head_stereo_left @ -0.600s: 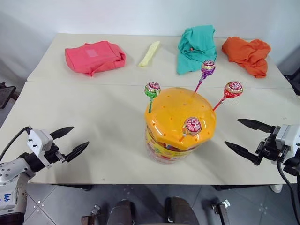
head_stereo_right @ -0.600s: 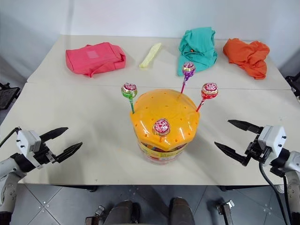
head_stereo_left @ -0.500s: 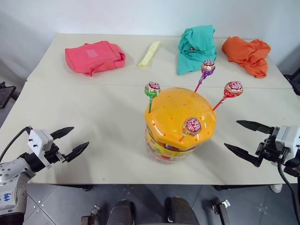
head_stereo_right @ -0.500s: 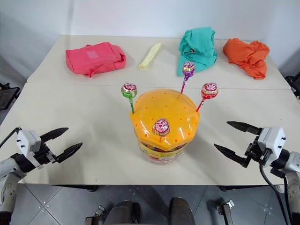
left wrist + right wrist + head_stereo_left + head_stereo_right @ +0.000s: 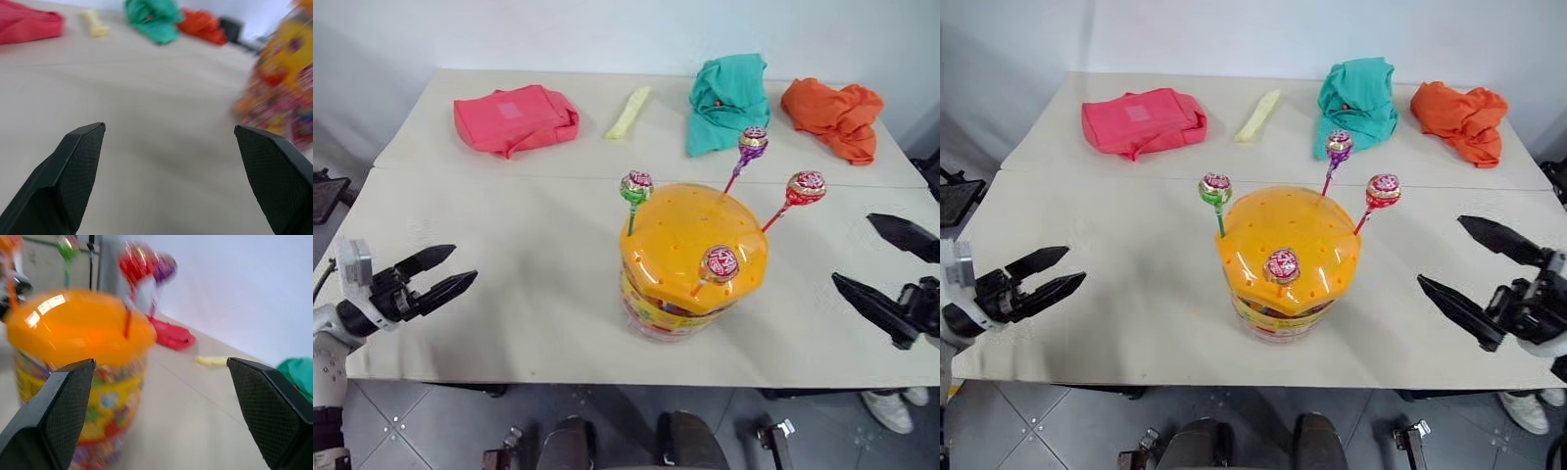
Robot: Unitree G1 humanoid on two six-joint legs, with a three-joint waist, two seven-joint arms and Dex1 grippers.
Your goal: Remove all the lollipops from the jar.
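Note:
The jar stands near the table's front edge, a clear tub of colourful sweets under a domed orange lid with small holes. Several lollipops stick up from the lid: one on a green stick, a purple one, a red one at the right, and one low at the front. My left gripper is open far to the jar's left, holding nothing. Off to the jar's right, my right gripper is also open and holding nothing. In the right wrist view the jar sits just beyond the spread fingers.
Along the back of the table lie a pink folded cloth, a pale yellow item, a teal cloth and an orange cloth. A seam runs across the table behind the jar.
Both grippers have drawn outward from the jar, the left to the left and the right to the right. Both remain open. The lollipops and the jar have not moved.

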